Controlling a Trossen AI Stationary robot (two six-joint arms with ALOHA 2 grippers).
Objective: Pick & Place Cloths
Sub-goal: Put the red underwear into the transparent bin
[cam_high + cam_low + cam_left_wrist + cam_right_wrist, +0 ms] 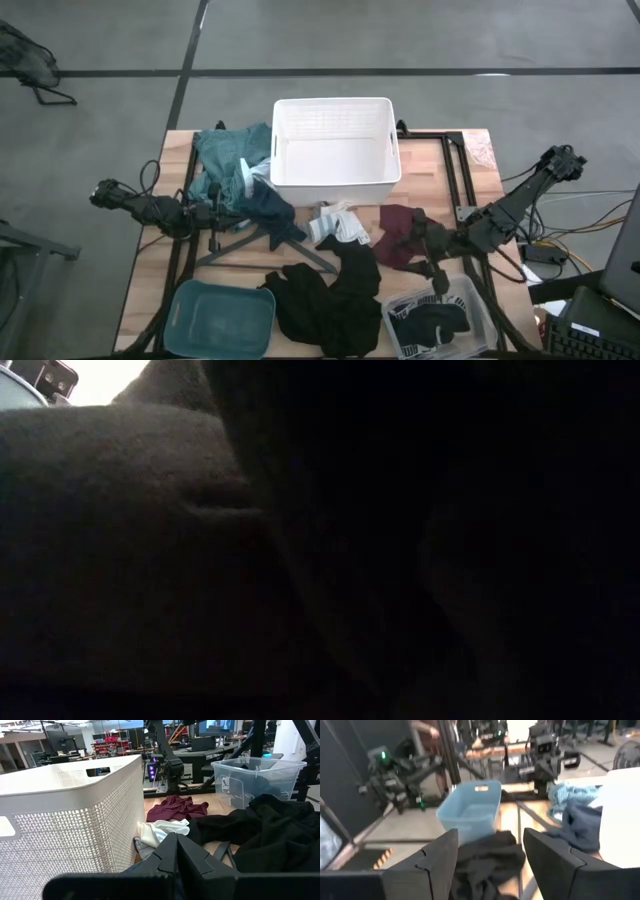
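Several cloths lie on the table. A teal-green one (pixel 228 155) and a navy one (pixel 268 207) lie left of the white basket (pixel 335 140). Small white and grey-striped pieces (pixel 338 225) lie in front of it, beside a maroon one (pixel 398 232). A large black one (pixel 325 295) is at the near edge. My left gripper (pixel 222 213) (pixel 175 845) is shut, level, over the navy cloth's left part. My right gripper (pixel 415 245) (pixel 490 855) is open above the maroon cloth, facing the black cloth (pixel 487 857). My left gripper's shut fingers (pixel 167 852) lie level over the navy cloth (pixel 142 867), pointing toward the table's right. I cannot tell whether they touch it.
A dark grey hanger (pixel 270 245) lies under the navy cloth. A teal bin (pixel 220 318) and a clear bin (pixel 440 320) holding a dark cloth stand at the near edge. Dark cloth fills the low view. Metal frame rails run along both table sides.
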